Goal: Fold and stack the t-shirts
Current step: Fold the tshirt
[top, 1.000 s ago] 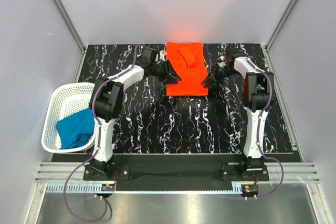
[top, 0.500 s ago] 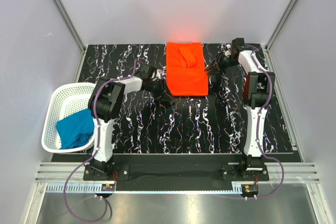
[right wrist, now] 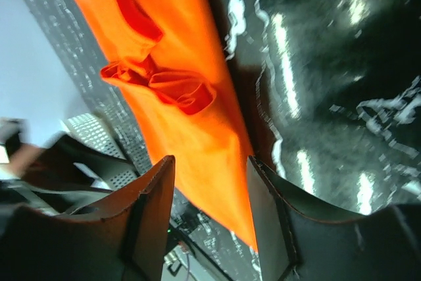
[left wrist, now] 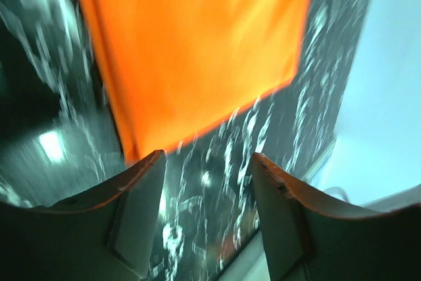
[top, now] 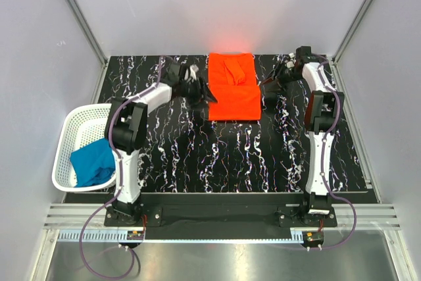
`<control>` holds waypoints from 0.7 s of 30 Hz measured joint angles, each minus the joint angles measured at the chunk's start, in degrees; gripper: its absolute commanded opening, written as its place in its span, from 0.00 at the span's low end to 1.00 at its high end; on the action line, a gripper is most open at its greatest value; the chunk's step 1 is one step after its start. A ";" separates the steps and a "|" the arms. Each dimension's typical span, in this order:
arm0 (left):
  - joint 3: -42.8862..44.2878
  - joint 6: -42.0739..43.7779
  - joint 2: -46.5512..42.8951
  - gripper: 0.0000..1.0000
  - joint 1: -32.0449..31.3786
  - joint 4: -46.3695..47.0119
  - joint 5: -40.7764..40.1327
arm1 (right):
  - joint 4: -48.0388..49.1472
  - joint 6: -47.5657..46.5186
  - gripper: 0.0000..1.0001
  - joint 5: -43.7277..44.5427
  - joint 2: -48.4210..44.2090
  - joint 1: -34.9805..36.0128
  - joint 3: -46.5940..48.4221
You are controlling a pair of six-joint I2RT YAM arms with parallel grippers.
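Since the orange-red shirt is already down to a neat rectangle at the far middle of the tabletop, what matters now is how the two arms sit around it. Its long axis runs from near to far, with a bunched fold toward the far end. The left tool is right at the shirt's left edge by the near corner, fingers spread wide with nothing between them. The right tool is just off the right edge, further back, also spread wide and empty, with the cloth edge running beneath it. So the shirt lies between them, inward from each. The teal shirt sits crumpled in the white basket, well off to the left, so I'd guess the left arm is the one to fetch it.
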 measured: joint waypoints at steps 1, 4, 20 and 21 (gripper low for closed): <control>2.78 0.13 0.79 0.60 0.63 0.02 -0.55 | -0.09 -0.50 0.54 0.39 0.74 -0.02 0.76; 9.94 0.63 4.07 0.62 2.01 1.64 -2.69 | -0.52 -1.51 0.54 1.20 3.06 -0.02 3.34; 21.24 -0.55 18.64 0.53 3.39 5.79 -6.05 | -0.74 -2.47 0.52 0.92 7.61 1.33 9.73; 21.29 -0.63 18.97 0.53 3.43 6.16 -6.10 | -0.72 -2.47 0.52 0.92 7.72 1.46 9.73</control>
